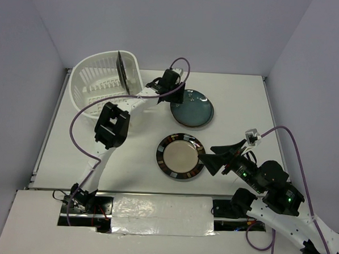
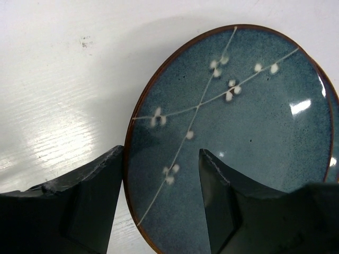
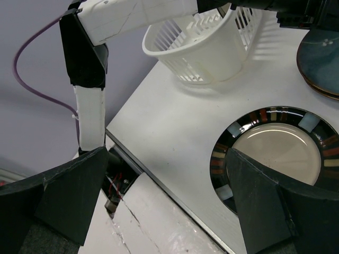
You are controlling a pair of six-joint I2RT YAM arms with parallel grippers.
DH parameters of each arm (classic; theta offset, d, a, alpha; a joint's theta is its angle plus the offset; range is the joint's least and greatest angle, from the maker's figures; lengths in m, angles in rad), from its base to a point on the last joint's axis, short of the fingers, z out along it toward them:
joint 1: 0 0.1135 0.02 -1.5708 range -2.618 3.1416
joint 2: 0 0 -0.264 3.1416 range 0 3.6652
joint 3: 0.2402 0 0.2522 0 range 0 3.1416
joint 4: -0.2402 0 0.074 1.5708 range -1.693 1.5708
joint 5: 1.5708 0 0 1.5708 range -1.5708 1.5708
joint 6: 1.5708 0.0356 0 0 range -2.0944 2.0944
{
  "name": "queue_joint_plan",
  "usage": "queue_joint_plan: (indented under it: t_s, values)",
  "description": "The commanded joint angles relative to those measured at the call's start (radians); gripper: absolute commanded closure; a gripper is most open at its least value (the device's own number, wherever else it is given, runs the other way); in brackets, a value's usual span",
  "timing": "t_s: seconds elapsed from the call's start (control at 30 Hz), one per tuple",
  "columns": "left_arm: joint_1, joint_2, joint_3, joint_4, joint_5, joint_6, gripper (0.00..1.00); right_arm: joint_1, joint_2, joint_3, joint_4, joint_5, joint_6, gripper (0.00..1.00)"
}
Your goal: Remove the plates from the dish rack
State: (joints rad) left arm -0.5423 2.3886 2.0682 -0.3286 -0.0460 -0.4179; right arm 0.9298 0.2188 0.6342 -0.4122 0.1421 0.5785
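The left fingers [image 2: 161, 150] sit spread astride the rim of the teal plate [image 2: 238, 121], upper centre; best lift straight up so nothing drags. The right fingers [image 3: 168, 152], lower right, gape empty.

We take this for a robotics lab, probably: bare walls [image 1: 163, 24] box a white table [image 1: 244, 108], loose wiring [image 1: 77, 202] at seven o'clock.

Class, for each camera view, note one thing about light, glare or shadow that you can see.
Left wrist view: a white glare patch sits on the teal plate's glaze, and the table beside it shines in streaks. Right wrist view: the dish rack throws a striped shadow on the table. Top external view: the light is even, with only faint, soft shadows.
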Motion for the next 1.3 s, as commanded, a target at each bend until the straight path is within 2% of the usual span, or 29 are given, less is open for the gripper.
queue_joint_plan:
  t_s: [0.0,0.2,0.3,0.87,1.1,1.2,1.27]
  values:
    - [-0.021,0.020,0.064,0.048,0.002,0.016,0.31,0.006,-0.007,0.033,0.015,-0.007,-0.012,0.01]
    - [-0.024,0.000,0.052,0.048,-0.031,0.022,0.29,0.006,-0.010,0.032,0.015,-0.009,-0.011,0.01]
    - [-0.024,-0.006,0.035,0.053,-0.040,0.025,0.20,0.007,-0.010,0.030,0.016,-0.010,-0.009,0.01]
    - [-0.051,-0.017,0.043,0.049,-0.043,0.031,0.21,0.007,-0.012,0.033,0.013,-0.012,-0.012,0.01]
    - [-0.058,-0.147,0.020,0.025,-0.202,0.097,0.23,0.007,-0.016,0.032,0.016,-0.021,-0.009,0.01]
    - [-0.058,-0.198,0.068,-0.016,-0.310,0.137,0.27,0.006,-0.018,0.033,0.016,-0.022,-0.011,0.01]
    - [-0.059,-0.233,0.114,-0.070,-0.429,0.168,0.29,0.006,-0.013,0.033,0.018,-0.030,-0.011,0.01]
